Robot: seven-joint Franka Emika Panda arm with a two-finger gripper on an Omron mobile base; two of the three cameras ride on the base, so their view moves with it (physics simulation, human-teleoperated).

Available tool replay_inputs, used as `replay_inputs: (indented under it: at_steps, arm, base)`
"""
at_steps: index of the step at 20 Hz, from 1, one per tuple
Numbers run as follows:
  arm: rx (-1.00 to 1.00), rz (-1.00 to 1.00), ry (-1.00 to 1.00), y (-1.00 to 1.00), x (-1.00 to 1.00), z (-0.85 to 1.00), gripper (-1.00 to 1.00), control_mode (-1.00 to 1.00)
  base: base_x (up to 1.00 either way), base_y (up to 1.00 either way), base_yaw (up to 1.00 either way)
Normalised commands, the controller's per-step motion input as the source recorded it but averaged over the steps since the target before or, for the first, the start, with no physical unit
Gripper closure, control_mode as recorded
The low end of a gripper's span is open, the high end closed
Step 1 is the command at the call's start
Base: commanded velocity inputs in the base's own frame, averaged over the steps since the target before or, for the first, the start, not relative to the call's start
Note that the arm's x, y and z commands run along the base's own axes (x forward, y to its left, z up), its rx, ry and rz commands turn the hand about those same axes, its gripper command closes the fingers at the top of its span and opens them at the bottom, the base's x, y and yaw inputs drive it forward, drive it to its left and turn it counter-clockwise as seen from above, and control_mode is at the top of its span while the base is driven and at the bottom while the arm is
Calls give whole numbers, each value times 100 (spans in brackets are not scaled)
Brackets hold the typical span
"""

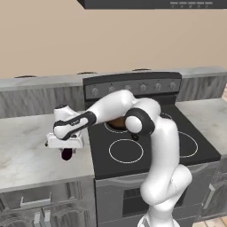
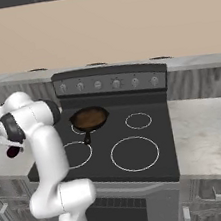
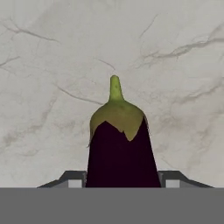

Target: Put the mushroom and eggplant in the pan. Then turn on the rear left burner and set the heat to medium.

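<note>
Marbled grey surface (image 1: 26, 150) runs to the left of a black glass stove (image 2: 157, 166), with a beige wall behind and a row of knobs (image 2: 116, 84) along the stove's back panel. One pan (image 2: 89, 119) sits on the rear left burner (image 2: 75, 129), its short black handle pointing toward the front. One eggplant (image 3: 120, 148) is out on the surface left of the stove, well apart from the pan; in the hand view it stands stem-up between the two fingertips, which sit just beside its dark flanks. The pincer (image 1: 66, 150) hangs over it with the arm stretched out sideways from the base. Whether the pincer has a firm hold on the eggplant cannot be told: the tips flank it closely, but contact is not clear, and the eggplant appears to be at the surface, not lifted.

By my reading the task is in its early part. The eggplant is not yet in the pan. The pan's brown inside looks bare from the right base view, though a mushroom would be too small to make out there, so I cannot say where it is. Lighting the burner and setting medium heat are left to do.

Counted: one pan, one eggplant, four white burner rings, six knobs as far as I can tell.
</note>
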Motion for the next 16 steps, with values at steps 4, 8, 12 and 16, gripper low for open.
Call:
replay_inputs:
  at_steps: [4,8,12,16]
  arm:
    - [-4,-3,8,-95,58,71,100,-100]
    - [-3,0,2,-99,78,91,100,-100]
    - [-1,4,3,-100,91,86,100,-100]
    - [-1,15,0,-100,99,66,100,-100]
  base:
    - [0,0,0]
    - [0,0,0]
    - [0,0,0]
    - [0,0,0]
